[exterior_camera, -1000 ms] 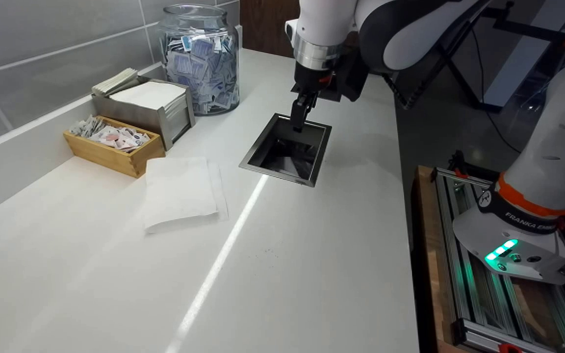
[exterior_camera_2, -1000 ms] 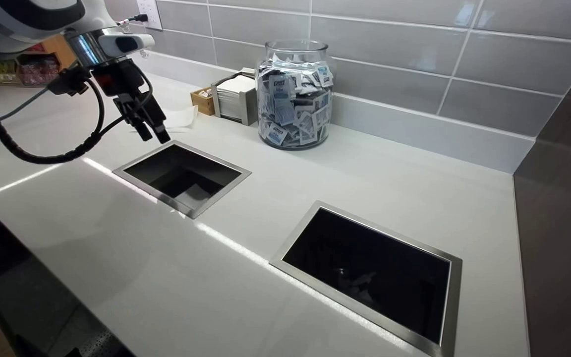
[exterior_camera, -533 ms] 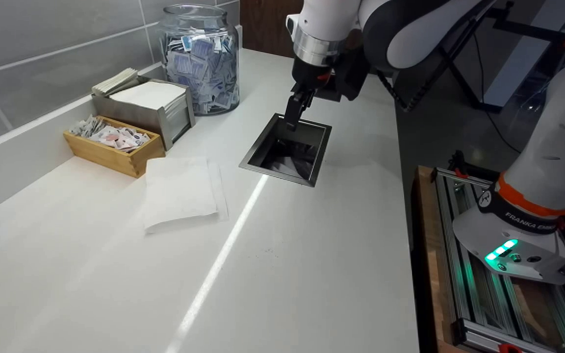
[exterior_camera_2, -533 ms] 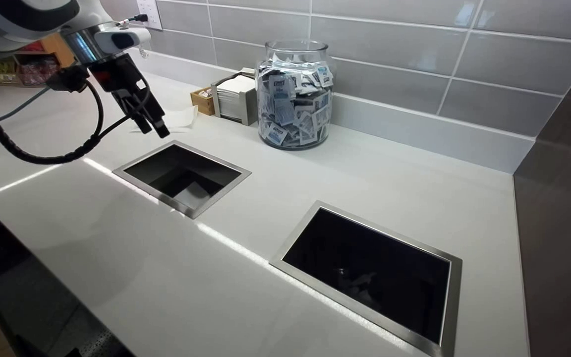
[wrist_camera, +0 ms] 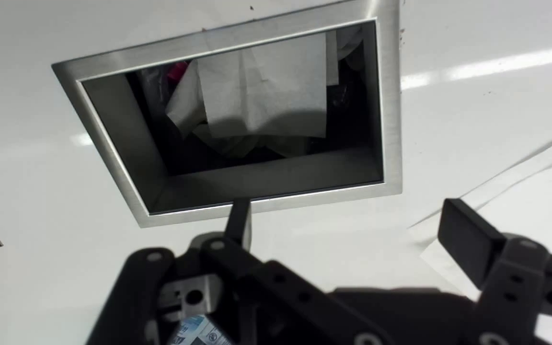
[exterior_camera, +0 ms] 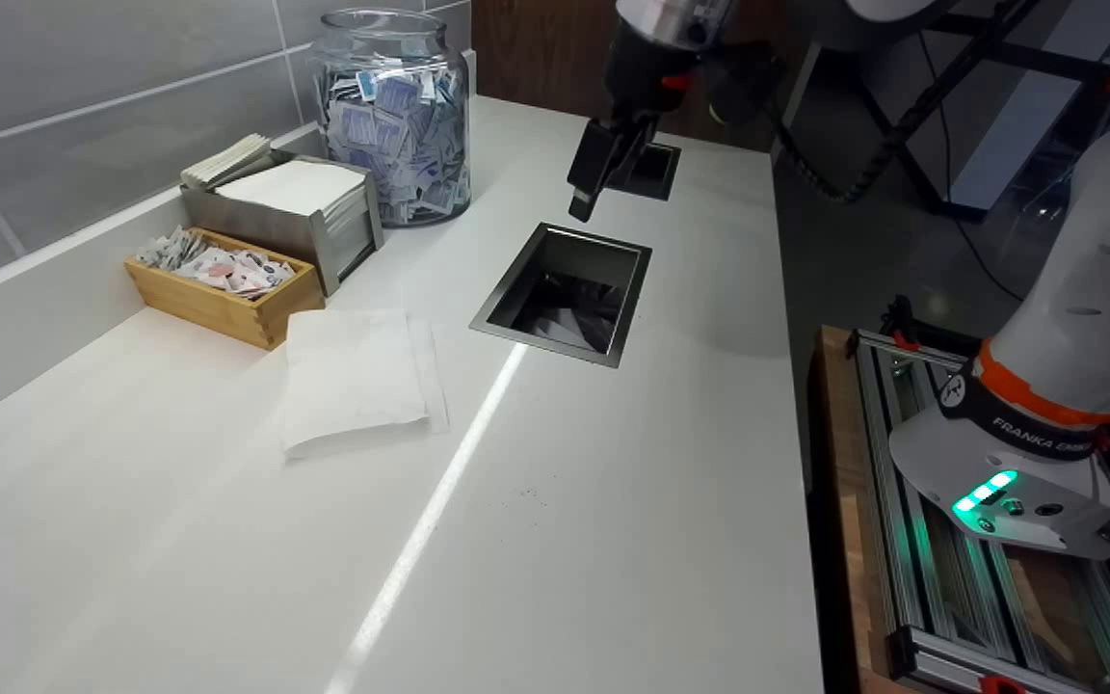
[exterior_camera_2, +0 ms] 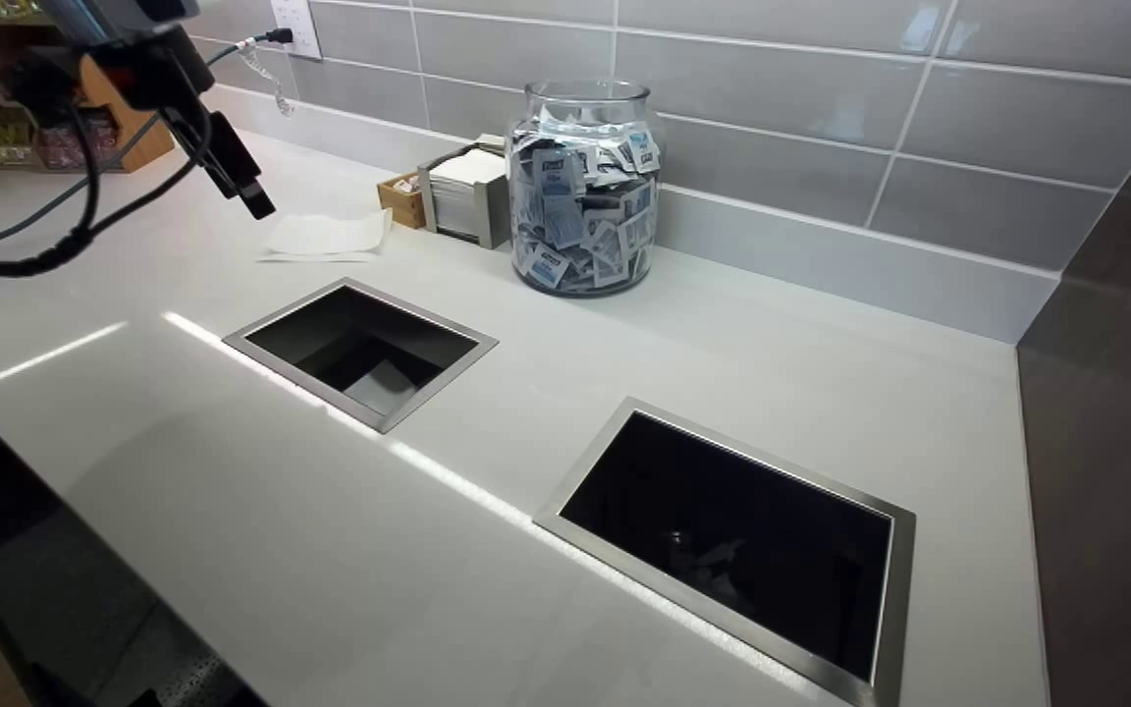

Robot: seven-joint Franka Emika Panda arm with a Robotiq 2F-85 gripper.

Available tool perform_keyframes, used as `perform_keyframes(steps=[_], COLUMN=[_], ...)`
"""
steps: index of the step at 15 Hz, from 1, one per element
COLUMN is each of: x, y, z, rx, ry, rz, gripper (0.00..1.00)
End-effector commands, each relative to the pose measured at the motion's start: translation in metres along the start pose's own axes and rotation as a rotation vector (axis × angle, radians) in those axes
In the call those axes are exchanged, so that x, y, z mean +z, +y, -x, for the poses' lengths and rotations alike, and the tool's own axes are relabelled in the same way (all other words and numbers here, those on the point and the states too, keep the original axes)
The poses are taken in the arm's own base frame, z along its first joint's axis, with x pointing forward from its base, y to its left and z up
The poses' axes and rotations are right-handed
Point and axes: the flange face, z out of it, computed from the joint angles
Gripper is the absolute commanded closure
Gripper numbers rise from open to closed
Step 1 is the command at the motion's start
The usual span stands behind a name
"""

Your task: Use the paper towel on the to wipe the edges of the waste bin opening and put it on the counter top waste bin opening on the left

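**Wide-spread gripper (wrist_camera: 348, 218) above the counter (exterior_camera: 632, 559), paper towel (wrist_camera: 266, 91) inside the bin hole (wrist_camera: 391, 120)**

In an exterior view, at top centre, the tilted gripper, partly covering a 2nd bin hole (exterior_camera: 673, 173). Left of centre, loose paper sheets (exterior_camera: 353, 376) on the counter, near a wooden box (exterior_camera: 198, 306) and a napkin holder (exterior_camera: 276, 231). At upper left, a glass jar (exterior_camera: 396, 145).

In an exterior view, at upper left, the gripper, well apart from the jar. Left of centre, the bin hole; at lower right, the 2nd bin hole.

In the wrist view, along the bottom, 2 fingers (wrist_camera: 470, 239) far apart, counter between. At top centre, the paper towel, down in the bin hole over other paper (wrist_camera: 187, 105).
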Motion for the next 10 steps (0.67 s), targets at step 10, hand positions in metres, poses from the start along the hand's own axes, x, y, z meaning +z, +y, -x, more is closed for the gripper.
perform_keyframes(steps=[10], x=[-0.063], y=[0.019], z=[0.022], rx=[0.042], ry=[-0.025], rz=[0.03], gripper=[0.0])
